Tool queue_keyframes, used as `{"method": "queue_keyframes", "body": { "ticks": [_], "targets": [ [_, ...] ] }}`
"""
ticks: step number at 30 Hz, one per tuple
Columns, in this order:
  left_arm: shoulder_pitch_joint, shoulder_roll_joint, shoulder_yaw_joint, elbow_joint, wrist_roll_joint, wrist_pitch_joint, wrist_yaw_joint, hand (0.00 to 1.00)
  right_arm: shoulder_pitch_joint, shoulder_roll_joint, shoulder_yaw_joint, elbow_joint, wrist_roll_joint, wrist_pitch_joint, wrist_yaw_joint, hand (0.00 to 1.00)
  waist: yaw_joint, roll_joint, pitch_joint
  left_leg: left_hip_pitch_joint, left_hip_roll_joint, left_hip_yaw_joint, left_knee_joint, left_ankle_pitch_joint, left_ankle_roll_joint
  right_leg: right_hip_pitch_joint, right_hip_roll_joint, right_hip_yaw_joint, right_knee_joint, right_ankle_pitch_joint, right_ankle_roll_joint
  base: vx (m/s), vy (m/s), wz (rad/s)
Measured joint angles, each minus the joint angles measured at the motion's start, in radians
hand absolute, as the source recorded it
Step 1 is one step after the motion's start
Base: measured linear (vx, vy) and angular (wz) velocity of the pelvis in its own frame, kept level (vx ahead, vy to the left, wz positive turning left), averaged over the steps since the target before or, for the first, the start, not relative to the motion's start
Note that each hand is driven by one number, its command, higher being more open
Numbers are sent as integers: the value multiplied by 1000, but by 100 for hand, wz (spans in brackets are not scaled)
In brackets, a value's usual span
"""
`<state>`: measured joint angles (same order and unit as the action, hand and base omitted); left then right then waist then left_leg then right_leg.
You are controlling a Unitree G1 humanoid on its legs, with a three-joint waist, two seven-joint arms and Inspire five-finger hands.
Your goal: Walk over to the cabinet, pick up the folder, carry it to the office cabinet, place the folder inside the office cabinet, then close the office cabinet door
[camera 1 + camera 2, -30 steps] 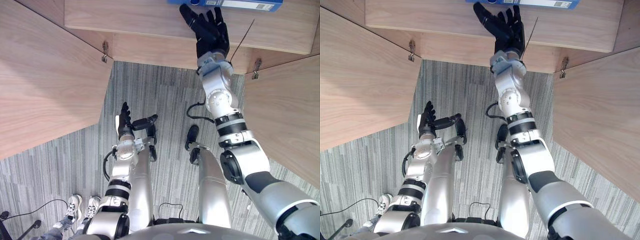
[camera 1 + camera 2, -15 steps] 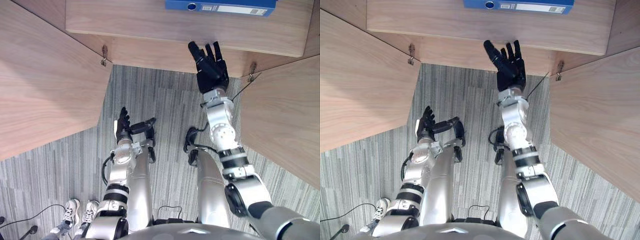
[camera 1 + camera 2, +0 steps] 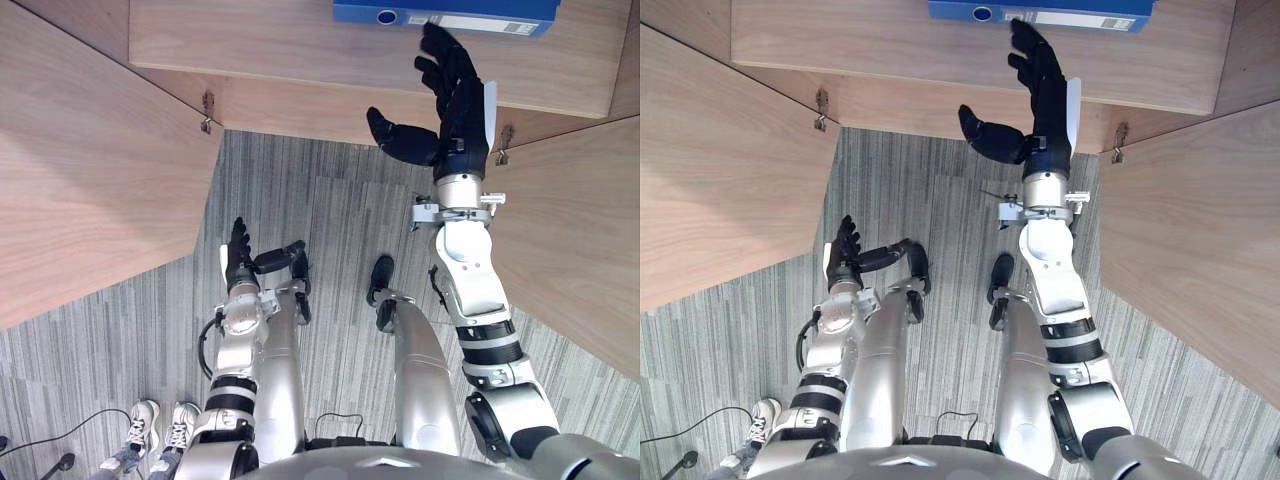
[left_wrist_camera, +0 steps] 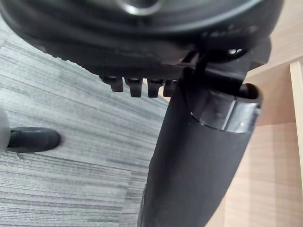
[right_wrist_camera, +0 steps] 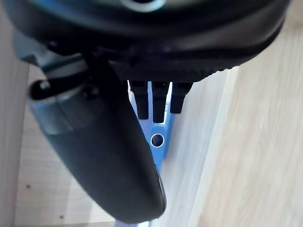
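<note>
1. Since half a second ago my right hand [image 3: 452, 95] has risen from the front edge of the shelf [image 3: 260, 40] and turned side-on. Its fingertips are back at the spine of the folder [image 3: 520, 12].
2. The folder lies flat and well back on that shelf inside the office cabinet [image 3: 300, 105], spine towards me, where it lay before.
3. My right hand is released: fingers straight, thumb spread wide, nothing in its grasp. The fingertips overlap the edge of the spine, but I cannot tell whether they touch it.
4. My left hand [image 3: 238, 258] hangs low over the floor [image 3: 330, 210], well apart from the cabinet, fingers straight and empty.
5. The left door [image 3: 90, 150] and the right door [image 3: 575, 230] both stand open, and my right arm reaches up between them.
6. I judge the placing nearly done, so what remains is to push the folder further in, then draw back and shut the doors.
7. Risks from here:
   - If I press on with the fingertips near one end of the spine, the folder could skew on the shelf.
   - If a fingertip catches the spine as I withdraw, it could drag the folder forward into the door's path.
   - If I swing the right door before my arm is clear, it would catch my forearm and stay ajar.
</note>
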<state>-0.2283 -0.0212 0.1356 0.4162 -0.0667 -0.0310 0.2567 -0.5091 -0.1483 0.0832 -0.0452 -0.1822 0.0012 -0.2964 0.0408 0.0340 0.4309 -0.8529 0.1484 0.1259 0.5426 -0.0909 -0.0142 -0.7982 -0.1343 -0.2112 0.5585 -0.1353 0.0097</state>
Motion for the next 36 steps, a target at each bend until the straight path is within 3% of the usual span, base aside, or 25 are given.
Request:
{"method": "queue_keyframes", "body": {
  "ticks": [3, 9, 24, 36],
  "targets": [
    [-22, 3, 2, 5, 0, 0, 7, 100, -32, -17, -2, 12, -136, 47, -9, 0, 0, -4, 2, -4, -4, 2, -6, 3, 3, -9, -4, 2, 3, 0, 1, 0, 0, 0],
    [-43, 5, 2, 16, 1, 0, 21, 100, -145, -48, -6, 86, -253, 95, -20, 0, 0, -16, 2, -15, -11, 3, -29, 17, -1, -30, -9, 1, 2, 1, 0, 6, -9, 2],
    [-76, 1, 32, 81, -3, -14, 46, 100, -475, -98, -63, 373, -243, 139, -47, 0, 6, -26, 5, -77, -16, -24, -40, 33, -5, -76, -10, -24, -7, 2, -1, 11, -7, 4],
    [-82, -7, 37, 84, -43, -37, 63, 100, -669, -139, -61, 536, -128, 145, -68, 0, 7, -26, 5, -96, -19, -36, -67, 52, -14, -93, -9, -40, -20, 6, -6, 9, -2, 3]
  ]
}}
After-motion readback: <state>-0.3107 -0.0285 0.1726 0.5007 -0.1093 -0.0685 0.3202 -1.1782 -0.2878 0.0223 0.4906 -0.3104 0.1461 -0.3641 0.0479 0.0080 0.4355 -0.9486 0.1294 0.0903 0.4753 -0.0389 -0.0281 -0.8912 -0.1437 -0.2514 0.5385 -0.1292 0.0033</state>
